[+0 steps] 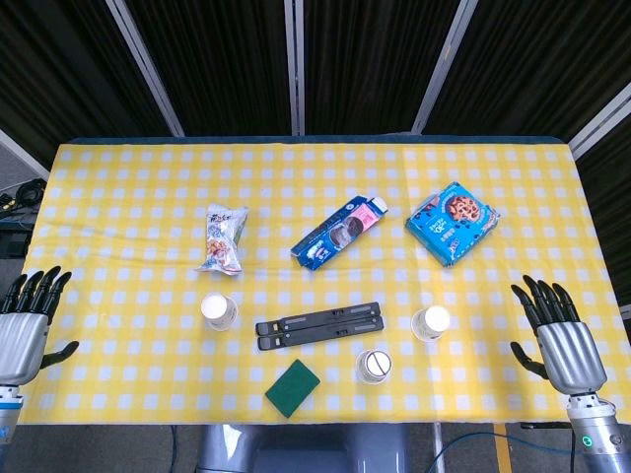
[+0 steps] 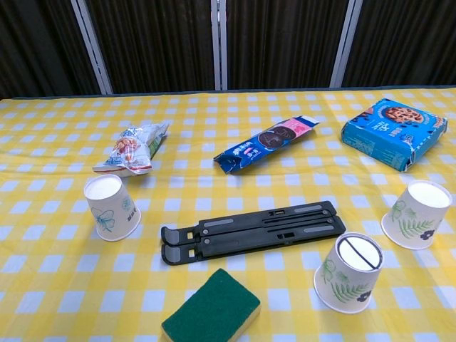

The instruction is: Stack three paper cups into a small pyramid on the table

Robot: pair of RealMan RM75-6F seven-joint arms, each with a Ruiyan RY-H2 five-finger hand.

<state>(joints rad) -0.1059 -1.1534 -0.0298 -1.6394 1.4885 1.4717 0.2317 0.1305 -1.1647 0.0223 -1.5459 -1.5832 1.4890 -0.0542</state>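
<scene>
Three white paper cups with leaf prints stand upside down and apart on the yellow checked table [image 1: 118,197]. One cup [image 1: 219,312] [image 2: 112,207] is at the front left. A second cup [image 1: 430,323] [image 2: 417,214] is at the front right. The third cup [image 1: 375,367] [image 2: 349,273], with a line across its base, is nearest the front edge. My left hand [image 1: 25,325] hovers open at the table's left edge. At the right edge my right hand [image 1: 559,340] is open with fingers spread. Neither hand touches a cup, and the chest view shows no hands.
A black folding stand [image 1: 318,325] [image 2: 253,231] lies between the cups. A green sponge [image 1: 293,387] [image 2: 212,309] sits at the front edge. Further back lie a snack bag [image 1: 222,237] [image 2: 132,148], a dark blue cookie pack [image 1: 339,233] [image 2: 264,143] and a blue cookie box [image 1: 452,223] [image 2: 392,132].
</scene>
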